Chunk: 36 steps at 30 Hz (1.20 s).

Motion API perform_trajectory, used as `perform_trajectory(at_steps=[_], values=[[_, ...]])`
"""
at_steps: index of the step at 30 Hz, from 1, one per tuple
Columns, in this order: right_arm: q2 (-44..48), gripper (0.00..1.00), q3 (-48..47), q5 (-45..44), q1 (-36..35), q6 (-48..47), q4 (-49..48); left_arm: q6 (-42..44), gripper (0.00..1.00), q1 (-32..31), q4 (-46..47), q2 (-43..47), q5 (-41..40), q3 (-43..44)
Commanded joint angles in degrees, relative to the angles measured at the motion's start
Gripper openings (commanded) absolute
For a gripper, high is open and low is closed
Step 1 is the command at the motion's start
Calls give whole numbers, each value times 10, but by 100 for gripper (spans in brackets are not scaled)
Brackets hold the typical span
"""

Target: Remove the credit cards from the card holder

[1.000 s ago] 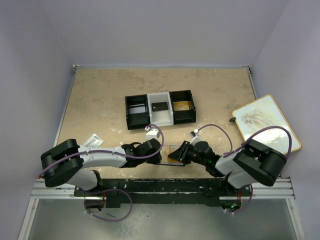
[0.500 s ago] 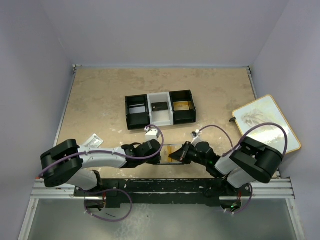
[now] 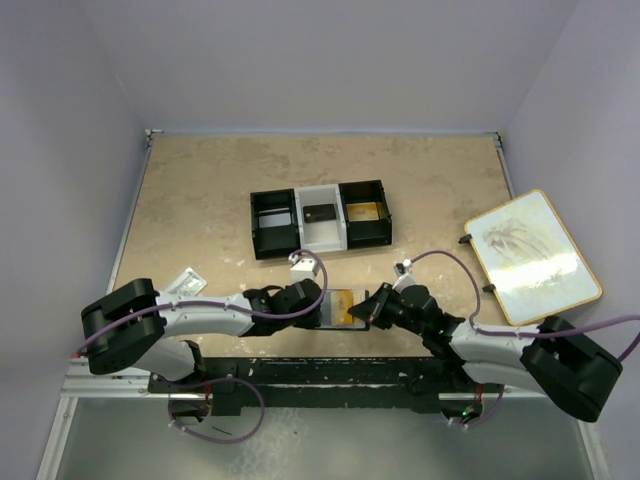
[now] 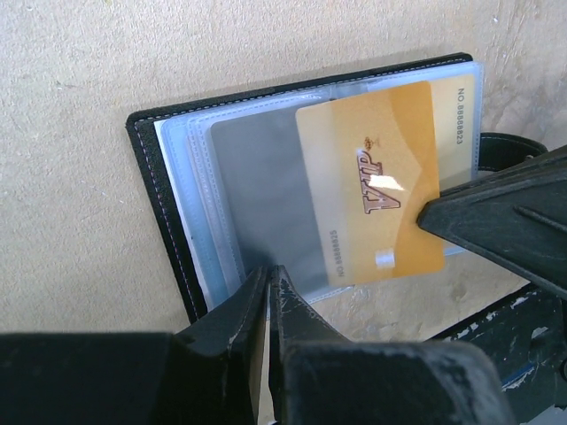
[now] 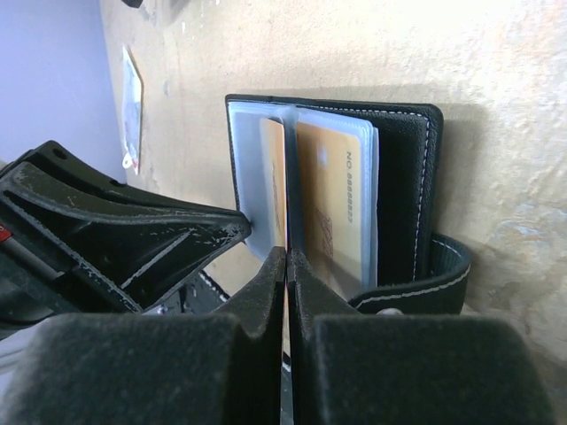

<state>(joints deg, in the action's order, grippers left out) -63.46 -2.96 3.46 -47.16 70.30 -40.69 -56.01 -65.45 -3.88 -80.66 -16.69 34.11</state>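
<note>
The card holder (image 3: 332, 300) lies open near the table's front edge, its black cover (image 4: 159, 195) under clear sleeves. My left gripper (image 4: 268, 271) is shut on the near edge of a sleeve. A gold credit card (image 4: 372, 177) marked VIP sticks partly out of its sleeve to the right. My right gripper (image 5: 286, 252) is shut on that card's edge, and its fingers (image 4: 483, 217) show in the left wrist view. A second gold card (image 5: 332, 204) sits inside a sleeve. From above, the left gripper (image 3: 320, 312) and right gripper (image 3: 366, 311) face each other across the holder.
A black-and-white three-compartment tray (image 3: 320, 240) stands mid-table with a dark card (image 3: 320, 213) and a gold card (image 3: 364, 210) in it. A white packet (image 3: 185, 282) lies at the left. A framed picture board (image 3: 530, 255) lies at the right edge.
The right gripper has shut on the gold card and drawn it to the right, partly out of its sleeve. The right arm's elbow has swung out to the right. The left gripper has held still.
</note>
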Motion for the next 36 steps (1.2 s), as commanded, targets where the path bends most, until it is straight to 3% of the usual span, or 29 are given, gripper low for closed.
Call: perform_trajectory(at_steps=[1, 4, 11, 22, 26, 31, 36], values=[[29, 0, 7, -24, 4, -12, 52, 16, 3, -1, -39, -1, -12, 13], [22, 0, 2, -23, 4, -16, 56, 27, 13, -1, -43, 15, -20, 44], [15, 0, 8, -25, 4, -10, 34, 51, 21, -1, -29, 1, -37, 112], [15, 3, 16, -20, 4, -4, 11, 26, 9, -1, 36, -76, -2, 57], [8, 11, 15, -14, 5, -5, -10, 22, 7, -1, 28, -73, -9, 39], [-27, 18, 7, -10, 5, 8, -63, 26, 5, -1, 21, -79, -13, 28], [-81, 19, -14, -11, 5, 7, -95, 27, 4, -1, 23, -81, -9, 27]])
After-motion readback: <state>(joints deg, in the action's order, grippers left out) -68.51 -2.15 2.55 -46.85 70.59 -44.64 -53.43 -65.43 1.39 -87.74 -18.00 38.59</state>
